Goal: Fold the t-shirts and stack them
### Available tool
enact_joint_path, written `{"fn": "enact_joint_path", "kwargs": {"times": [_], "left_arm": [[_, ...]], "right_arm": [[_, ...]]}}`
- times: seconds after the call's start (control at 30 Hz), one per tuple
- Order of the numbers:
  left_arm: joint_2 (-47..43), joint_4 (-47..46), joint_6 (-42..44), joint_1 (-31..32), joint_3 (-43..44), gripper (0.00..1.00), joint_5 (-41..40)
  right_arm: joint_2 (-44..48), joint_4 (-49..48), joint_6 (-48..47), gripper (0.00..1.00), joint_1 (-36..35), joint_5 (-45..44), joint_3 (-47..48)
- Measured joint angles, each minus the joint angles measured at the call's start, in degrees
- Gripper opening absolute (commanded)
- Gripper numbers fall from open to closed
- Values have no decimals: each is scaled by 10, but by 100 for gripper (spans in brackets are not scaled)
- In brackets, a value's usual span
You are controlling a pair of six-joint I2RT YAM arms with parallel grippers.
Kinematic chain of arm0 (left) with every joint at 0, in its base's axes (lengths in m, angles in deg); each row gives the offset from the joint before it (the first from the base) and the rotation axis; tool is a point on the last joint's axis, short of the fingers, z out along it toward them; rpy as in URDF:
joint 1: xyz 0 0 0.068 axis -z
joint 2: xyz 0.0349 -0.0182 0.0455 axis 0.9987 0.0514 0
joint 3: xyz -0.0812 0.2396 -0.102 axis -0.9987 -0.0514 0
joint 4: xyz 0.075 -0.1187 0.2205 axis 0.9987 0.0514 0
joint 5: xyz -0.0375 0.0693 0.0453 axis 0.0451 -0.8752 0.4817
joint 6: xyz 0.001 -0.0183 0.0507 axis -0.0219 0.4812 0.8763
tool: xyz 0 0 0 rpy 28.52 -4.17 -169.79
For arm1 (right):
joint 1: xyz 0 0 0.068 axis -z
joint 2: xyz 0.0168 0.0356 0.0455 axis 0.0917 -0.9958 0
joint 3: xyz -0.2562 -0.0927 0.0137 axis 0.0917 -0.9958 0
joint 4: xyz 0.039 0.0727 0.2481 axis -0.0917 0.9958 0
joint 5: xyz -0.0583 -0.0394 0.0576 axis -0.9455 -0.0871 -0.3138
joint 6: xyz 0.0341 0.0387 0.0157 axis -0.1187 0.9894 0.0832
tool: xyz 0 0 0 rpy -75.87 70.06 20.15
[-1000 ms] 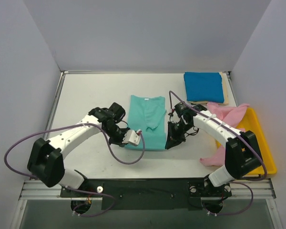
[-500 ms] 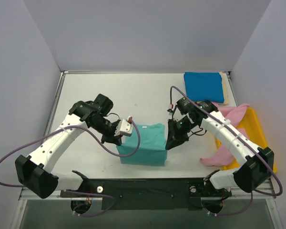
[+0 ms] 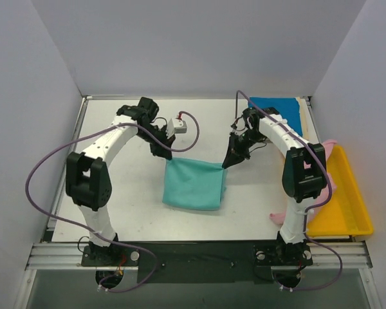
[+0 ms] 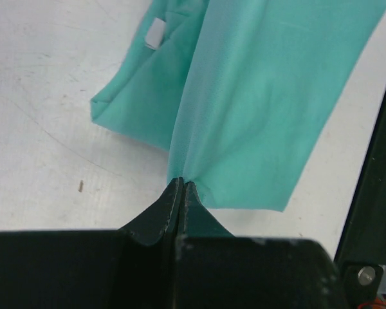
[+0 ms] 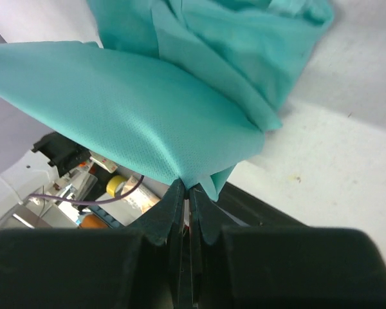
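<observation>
A teal-green t-shirt [image 3: 192, 185] is folded over in the middle of the table. Its far edge is stretched between my two grippers. My left gripper [image 3: 166, 154] is shut on the left corner; the left wrist view shows the gripper [image 4: 181, 184] pinching the cloth [image 4: 270, 116], with a white label [image 4: 156, 33] on the shirt. My right gripper [image 3: 228, 162] is shut on the right corner; the right wrist view shows the gripper [image 5: 187, 187] pinching the cloth [image 5: 128, 109]. A folded deep blue t-shirt [image 3: 280, 111] lies on a cream one [image 3: 303, 125] at the far right. A rumpled pink t-shirt [image 3: 327, 148] lies by the tray.
A yellow plastic tray [image 3: 350, 206] stands at the right edge, with pink cloth [image 3: 280, 217] hanging over its near left side. The right arm reaches across in front of the blue and cream stack. Grey walls close in the table on three sides.
Both grippers have moved toward the far side, holding the teal shirt's corners. The shirt, flat and long a second ago, is now folded shorter and pulled taut between them.
</observation>
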Motion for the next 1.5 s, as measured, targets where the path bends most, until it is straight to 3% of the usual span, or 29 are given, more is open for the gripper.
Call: {"fn": "enact_joint_path", "kwargs": {"times": [0.17, 0.33, 0.67, 0.97, 1.0, 1.1, 1.2, 1.4, 1.5], "left_arm": [[110, -13, -32, -4, 87, 0, 1], [164, -23, -52, -2, 139, 0, 9], [171, -31, -55, 37, 156, 0, 25], [178, -137, -122, 58, 129, 0, 9], [182, -146, -127, 58, 128, 6, 4], [197, -170, -139, 58, 127, 36, -11], [207, -197, -158, 59, 121, 50, -26], [214, -229, -214, 56, 136, 55, -48], [211, -235, -231, 45, 149, 55, -48]], "right_arm": [[-42, -13, -2, 0, 25, 2, 26], [-46, -39, 13, 0, 42, -1, 12], [-26, -105, 59, 0, 56, -32, -102], [8, -168, 100, 0, 81, -61, -141], [7, -173, 102, 0, 83, -64, -141], [7, -186, 109, 21, 92, -72, -141], [6, -201, 117, 35, 100, -86, -141], [9, -214, 102, 40, 113, -146, -104], [60, -219, 79, 29, 90, -182, -113]]}}
